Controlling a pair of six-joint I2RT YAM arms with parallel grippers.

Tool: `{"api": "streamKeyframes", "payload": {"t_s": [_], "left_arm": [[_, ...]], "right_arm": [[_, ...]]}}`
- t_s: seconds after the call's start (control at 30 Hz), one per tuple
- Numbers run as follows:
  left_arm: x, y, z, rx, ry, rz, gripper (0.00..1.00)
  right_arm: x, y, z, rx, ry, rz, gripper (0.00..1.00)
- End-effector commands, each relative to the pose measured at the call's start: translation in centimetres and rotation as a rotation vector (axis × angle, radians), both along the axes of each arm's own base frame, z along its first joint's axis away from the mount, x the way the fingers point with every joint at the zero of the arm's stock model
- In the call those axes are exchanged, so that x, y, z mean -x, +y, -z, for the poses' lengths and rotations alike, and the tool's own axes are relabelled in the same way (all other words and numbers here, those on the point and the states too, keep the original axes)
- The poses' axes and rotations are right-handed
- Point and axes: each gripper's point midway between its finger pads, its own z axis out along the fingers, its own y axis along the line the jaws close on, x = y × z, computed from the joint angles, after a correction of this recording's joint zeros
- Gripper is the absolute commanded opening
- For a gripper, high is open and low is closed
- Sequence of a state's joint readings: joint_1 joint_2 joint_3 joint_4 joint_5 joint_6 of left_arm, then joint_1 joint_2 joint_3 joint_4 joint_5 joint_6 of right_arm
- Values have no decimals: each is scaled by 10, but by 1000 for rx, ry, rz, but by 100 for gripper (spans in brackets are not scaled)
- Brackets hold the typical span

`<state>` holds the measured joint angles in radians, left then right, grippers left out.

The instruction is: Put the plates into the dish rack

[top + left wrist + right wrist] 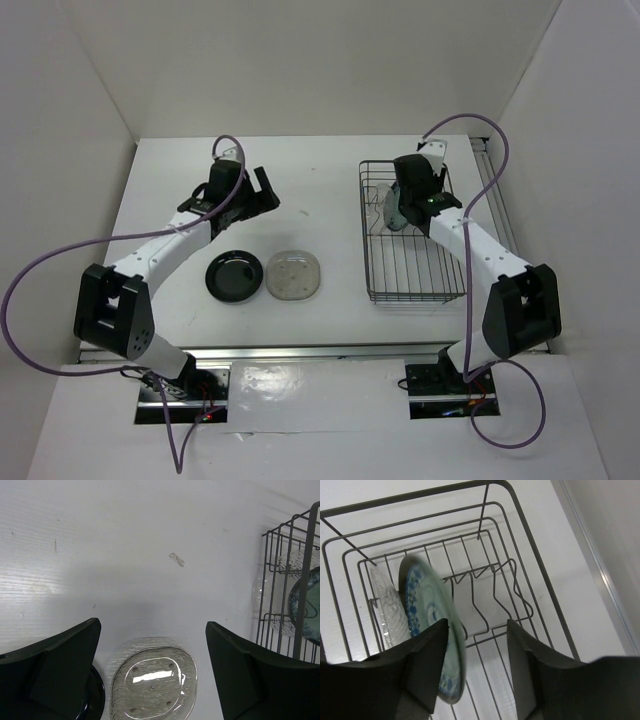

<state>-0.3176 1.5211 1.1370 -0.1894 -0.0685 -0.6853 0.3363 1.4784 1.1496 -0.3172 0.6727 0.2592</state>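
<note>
Left end effector (152,625) released, fingers (55,665) spread wide with nothing between them, hanging over the white table (320,170) to the left of the dish rack (415,270). Below it, flat on the table: translucent whitish rounded-square plate (154,682), dotted, showing in the gap between the fingers in the left wrist view and touching neither. Just beside that plate, to its left in the top view: glossy black round plate (235,274), also lying flat. Both near the front middle of the table, well apart from the rack.

Right end effector (477,622) reaching down into the far part of the rack, on the rack's left side, likewise released, with a wide gap between the fingers and nothing grasped. Standing on edge inside the rack: blue-green patterned round plate (430,625), tilted a little, slightly blurred, its lower rim just beside one finger of that end effector. Cannot tell whether in contact. Behind it, nearer the rack's wall: clear round plate (387,605), also upright among the wires. Two plates in the rack, two on the table. Purple cables (30,290) looping off both arms.
</note>
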Motion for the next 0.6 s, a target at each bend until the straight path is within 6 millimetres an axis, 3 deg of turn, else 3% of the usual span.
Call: {"api": "streamKeyframes", "payload": {"t_s": [0.0, 0.03, 0.07, 0.2, 0.37, 0.47, 0.57], "left_arm": [[4, 14, -12, -3, -11, -64, 100], [3, 19, -17, 8, -19, -80, 100], [7, 23, -9, 11, 8, -99, 100], [16, 41, -5, -9, 23, -178, 100], [33, 66, -3, -41, 62, -305, 100], [57, 80, 2, -40, 102, -386, 100], [90, 97, 7, -35, 145, -491, 100]], "right_arm": [[-14, 3, -27, -31, -103, 13, 61], [-14, 3, -30, -31, -105, 13, 64], [-14, 2, -30, -26, -106, 20, 67], [-8, 2, -53, -40, -155, 19, 99], [-3, -3, -72, -44, -203, 41, 99], [2, -7, -75, -39, -194, 58, 99], [8, -8, -92, -72, -244, 66, 99]]}}
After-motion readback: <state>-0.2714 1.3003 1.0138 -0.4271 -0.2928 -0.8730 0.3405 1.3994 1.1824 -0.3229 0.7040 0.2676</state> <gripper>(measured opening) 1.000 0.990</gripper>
